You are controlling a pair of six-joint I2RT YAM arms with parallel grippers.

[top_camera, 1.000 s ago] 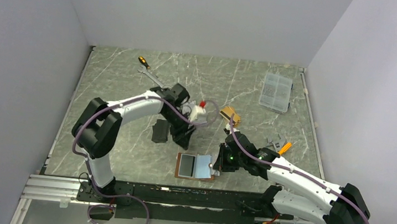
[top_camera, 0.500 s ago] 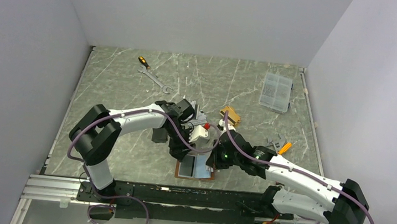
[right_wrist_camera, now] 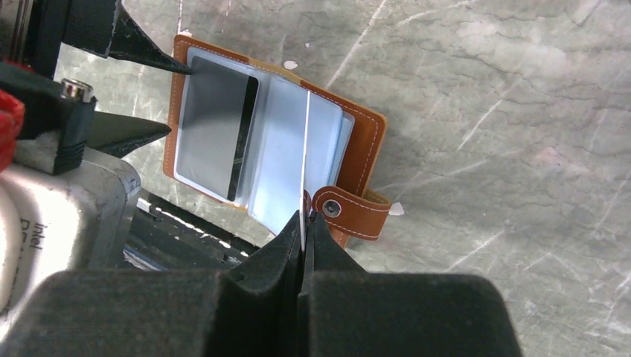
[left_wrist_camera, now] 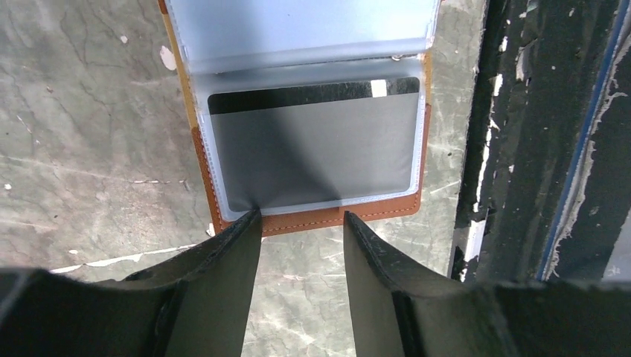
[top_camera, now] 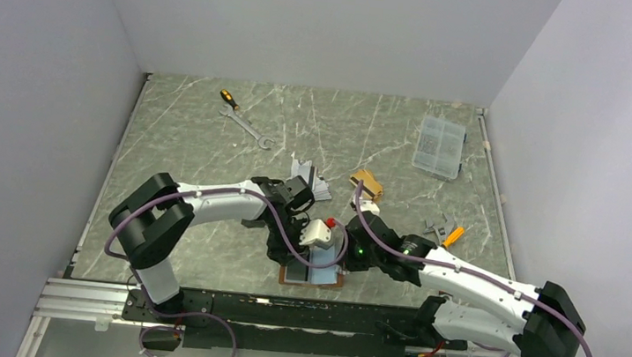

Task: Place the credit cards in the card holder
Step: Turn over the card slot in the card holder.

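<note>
Left gripper: arm bent low over wallet, jaws half apart, empty, tips at leather edge. Grey card: seated in pocket nearest that gripper; likely stiff, light, slippery, so take by edges. Right gripper: closed on floppy clear sleeve, holding it upright. Spare cards: on table beyond wallet.

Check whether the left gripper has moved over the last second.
Yes. The left gripper moved down-frame, away from the wrench, to the card holder edge.
</note>
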